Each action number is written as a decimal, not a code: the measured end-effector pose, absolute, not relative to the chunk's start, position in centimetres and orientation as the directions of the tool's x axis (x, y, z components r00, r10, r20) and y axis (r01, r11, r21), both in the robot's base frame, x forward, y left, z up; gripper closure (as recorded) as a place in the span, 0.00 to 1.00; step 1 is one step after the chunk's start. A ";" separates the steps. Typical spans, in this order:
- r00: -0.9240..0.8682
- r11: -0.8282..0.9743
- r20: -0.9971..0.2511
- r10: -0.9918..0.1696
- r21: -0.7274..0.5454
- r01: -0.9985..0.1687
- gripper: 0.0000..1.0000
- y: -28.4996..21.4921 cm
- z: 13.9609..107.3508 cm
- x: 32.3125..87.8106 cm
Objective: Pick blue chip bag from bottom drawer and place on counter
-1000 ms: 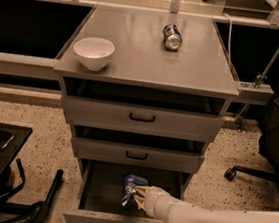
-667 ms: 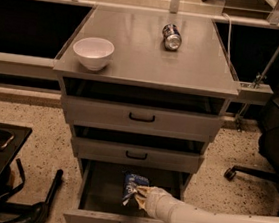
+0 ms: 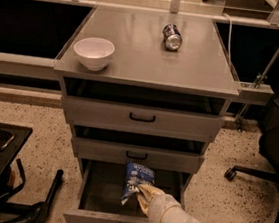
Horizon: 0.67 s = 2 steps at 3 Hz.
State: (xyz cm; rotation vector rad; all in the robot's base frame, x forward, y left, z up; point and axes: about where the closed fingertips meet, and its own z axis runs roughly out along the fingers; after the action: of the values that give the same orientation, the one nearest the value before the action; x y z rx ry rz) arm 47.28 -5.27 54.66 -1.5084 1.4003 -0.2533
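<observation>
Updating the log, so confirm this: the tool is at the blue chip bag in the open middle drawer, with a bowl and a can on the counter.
One detail is wrong: the drawer. The camera view shows the tool at the blue chip bag in the open bottom drawer, not the middle one. The rest holds: the bowl and the can sit on the counter.

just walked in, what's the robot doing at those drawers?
The robot's arm reaches in from the lower right into the open bottom drawer. Its gripper is holding the lower edge of the blue chip bag, which it is lifting upright from the drawer. The bag has not reached the counter yet; a white bowl and a can lying on its side sit up there.
</observation>
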 end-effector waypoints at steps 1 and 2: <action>0.355 0.175 -0.383 -0.853 -0.850 -0.497 1.00 -4.2 62.6 43.8; 0.395 0.128 -0.320 -0.861 -0.889 -0.440 1.00 -3.1 66.0 43.6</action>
State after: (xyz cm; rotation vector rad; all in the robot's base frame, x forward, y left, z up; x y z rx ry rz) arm 43.61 -3.15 66.03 -1.4969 1.2207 -0.4563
